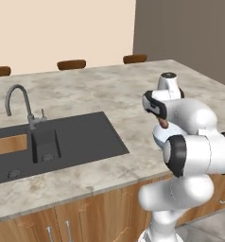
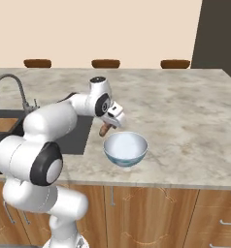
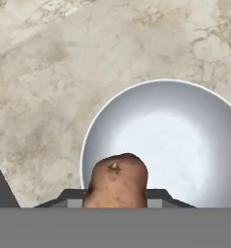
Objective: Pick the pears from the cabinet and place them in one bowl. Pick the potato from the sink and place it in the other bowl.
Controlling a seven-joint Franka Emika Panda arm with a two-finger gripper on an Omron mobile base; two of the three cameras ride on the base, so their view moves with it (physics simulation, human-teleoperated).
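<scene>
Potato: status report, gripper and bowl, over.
Gripper shut on potato. Potato hangs at the near rim of the pale bowl on the counter, not yet dropped. Nothing between potato and bowl.

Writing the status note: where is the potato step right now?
Done: potato is out of the sink. In hand: jaws shut on it, gripper at the near rim of the pale bowl. Left: release it into the bowl; pears aren't visible here.
</scene>
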